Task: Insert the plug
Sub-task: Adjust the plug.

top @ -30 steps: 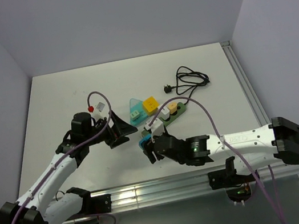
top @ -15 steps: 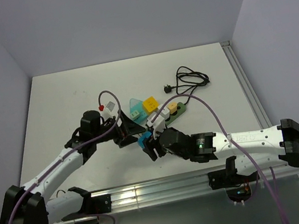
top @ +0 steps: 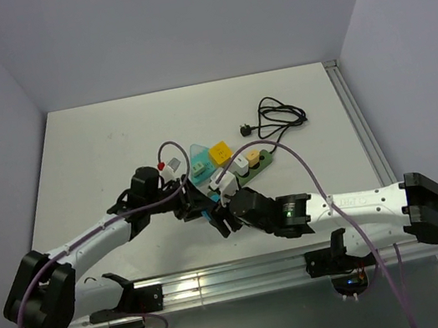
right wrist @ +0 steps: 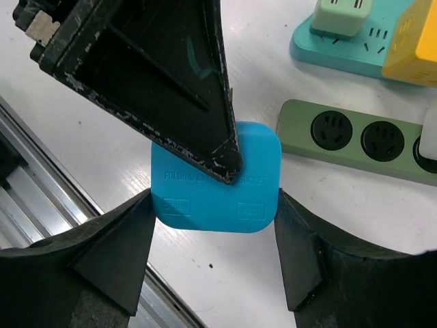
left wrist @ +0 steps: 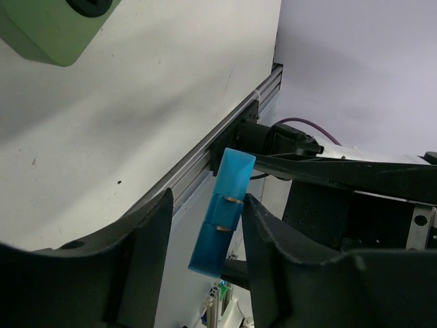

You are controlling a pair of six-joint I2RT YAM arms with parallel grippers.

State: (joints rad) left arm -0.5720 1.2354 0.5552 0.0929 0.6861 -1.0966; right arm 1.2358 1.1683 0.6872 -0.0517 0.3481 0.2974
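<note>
The right gripper (right wrist: 213, 205) is clamped on the blue folding plug (right wrist: 205, 201). Its two black fingers (right wrist: 119, 246) press against opposite edges of the flat, rounded-square body. Raised lettering runs across the plug's face.

The left gripper (left wrist: 207, 198) comes at the same plug from the other side and straddles its thin dimension. In the left wrist view one finger (left wrist: 273, 253) lies right against the plug, while a strip of daylight shows between the plug and the other finger. This gripper is therefore not clenched on it. Two small metal contacts (left wrist: 232, 200) show on the plug's narrow side. In the right wrist view a left finger lies across the upper part of the plug's face.

The plug sits near the middle of the table's near edge, just on the near side of the left end of the green power strip (top: 254, 163). It is not in any socket. I cannot tell whether it touches the table (top: 98, 151).

The strip lies at a slant, with round black sockets along its top and a white adapter (top: 224, 182) near its middle. Just beyond it lie a teal triangular socket block (top: 197, 159) and a yellow cube (top: 219, 154). A coiled black cable (top: 280, 115) lies well apart from these, towards the far right corner. An aluminium rail (top: 223, 280) runs along the near edge.
</note>
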